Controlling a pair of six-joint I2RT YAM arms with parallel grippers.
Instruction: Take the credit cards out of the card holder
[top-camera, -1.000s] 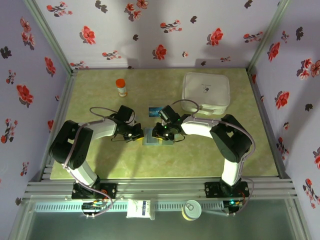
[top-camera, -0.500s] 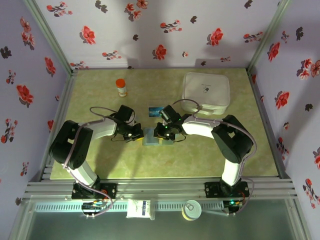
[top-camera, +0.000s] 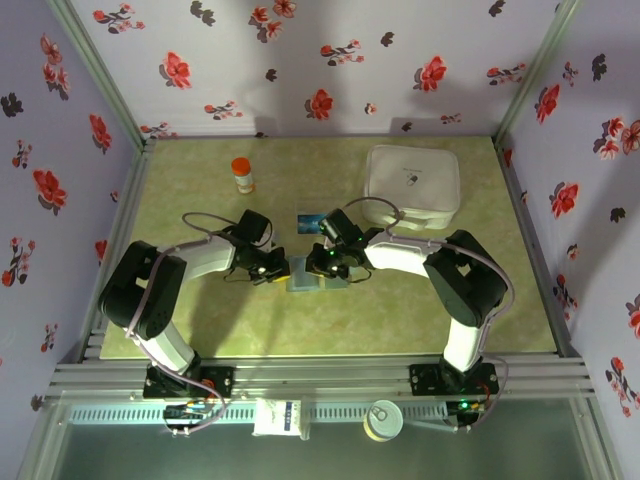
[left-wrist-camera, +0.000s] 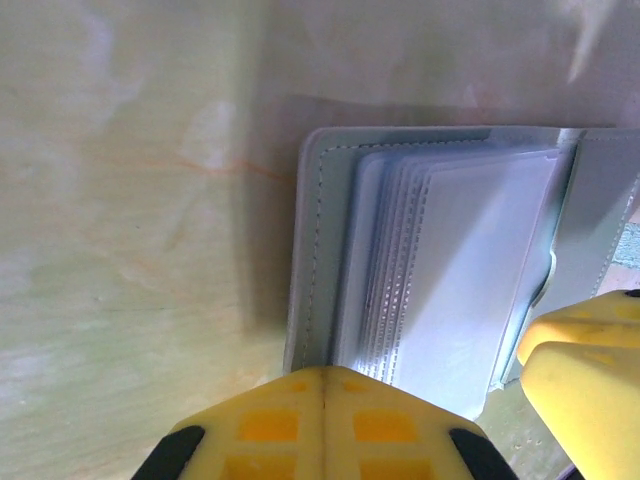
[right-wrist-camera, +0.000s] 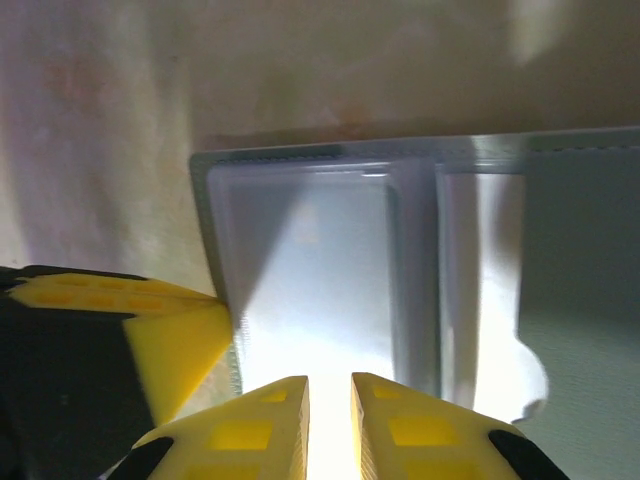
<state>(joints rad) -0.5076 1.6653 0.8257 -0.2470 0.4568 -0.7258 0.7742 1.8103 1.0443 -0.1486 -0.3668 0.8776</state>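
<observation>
The grey-blue card holder (top-camera: 308, 278) lies open on the table between my two grippers, its clear sleeves (left-wrist-camera: 450, 260) fanned up. My left gripper (left-wrist-camera: 325, 372) is shut, with its tips pressed on the holder's left panel edge (left-wrist-camera: 310, 250). My right gripper (right-wrist-camera: 330, 385) hovers at the near edge of a clear sleeve (right-wrist-camera: 320, 260), jaws a narrow gap apart. Glare hides whether anything sits between them. One blue credit card (top-camera: 309, 221) lies on the table just behind the holder. No card shows clearly inside the sleeves.
A large white square box (top-camera: 412, 185) stands at the back right, close behind the right arm. An orange-capped bottle (top-camera: 243, 175) stands at the back left. Floral walls close in the green tabletop (top-camera: 400, 320).
My right gripper's jaws have narrowed over the sleeve. The left gripper has crept slightly right onto the holder's edge. The holder has stayed put.
</observation>
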